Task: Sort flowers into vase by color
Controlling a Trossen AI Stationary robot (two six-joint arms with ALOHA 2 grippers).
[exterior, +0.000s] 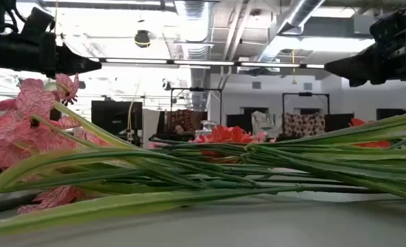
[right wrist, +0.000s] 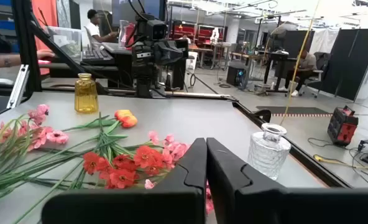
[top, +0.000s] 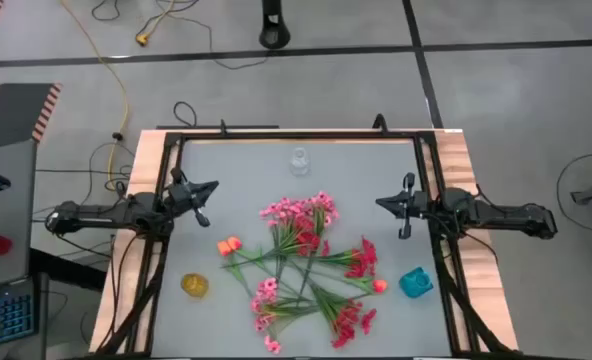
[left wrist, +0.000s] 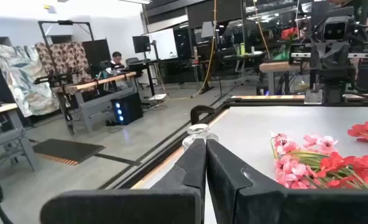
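Flowers (top: 306, 265), artificial sprays on thin green stems with magenta-red, lighter pink and a few orange buds, lie in one crossed, tangled heap at the middle of the grey table (top: 236, 165); none is in a vase yet. Three vases stand apart around the heap: a clear cut-glass vase (top: 299, 160) at the far edge, an amber glass vase (top: 195, 285) on the left arm's side and a teal glass vase (top: 415, 283) on the right arm's side. The left gripper (top: 212, 188) hangs above the table beside the heap, fingers pressed together and holding nothing; the right gripper (top: 381, 203) faces it from the other side, likewise shut and empty. The step in hand looks like choosing and picking a first stem. Doing it well probably means opening the jaws before descending, then taking a stem at the edge of the pile, such as the orange bud (top: 227, 244) lying toward the left, and pinching the stem itself, not the bloom. Because the stems cross, lifting slowly would help avoid dragging neighbours or nudging a light vase.
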